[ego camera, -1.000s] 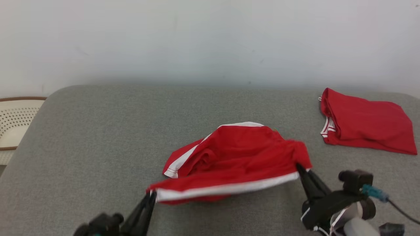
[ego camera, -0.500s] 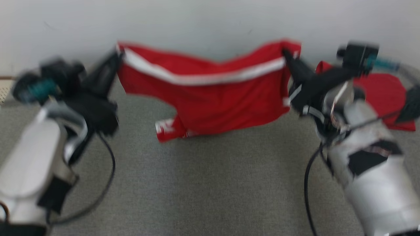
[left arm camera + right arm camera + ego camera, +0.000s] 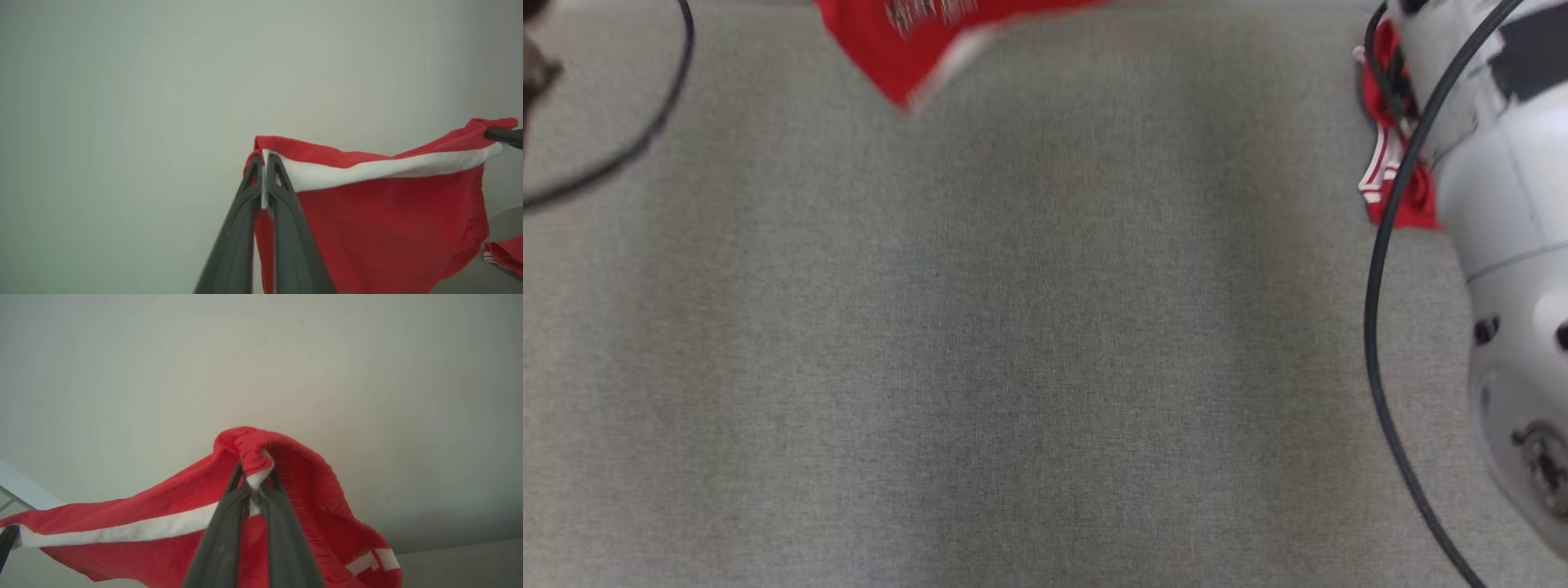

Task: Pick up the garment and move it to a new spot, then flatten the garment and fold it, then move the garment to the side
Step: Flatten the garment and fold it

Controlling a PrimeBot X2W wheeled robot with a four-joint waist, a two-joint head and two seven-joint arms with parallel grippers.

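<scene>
Our left end effector (image 3: 263,162) grips one top corner of the red garment (image 3: 388,228), our right end effector (image 3: 256,475) the other. It hangs stretched between them above the grey surface (image 3: 1045,327).

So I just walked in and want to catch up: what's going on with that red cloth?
The robot holds a red garment with a white stripe up in the air, stretched between its arms: the left gripper pinches one end, the right gripper the other. Its lower edge hangs over the grey surface. A second red garment lies on that surface, to the robot's right.
</scene>
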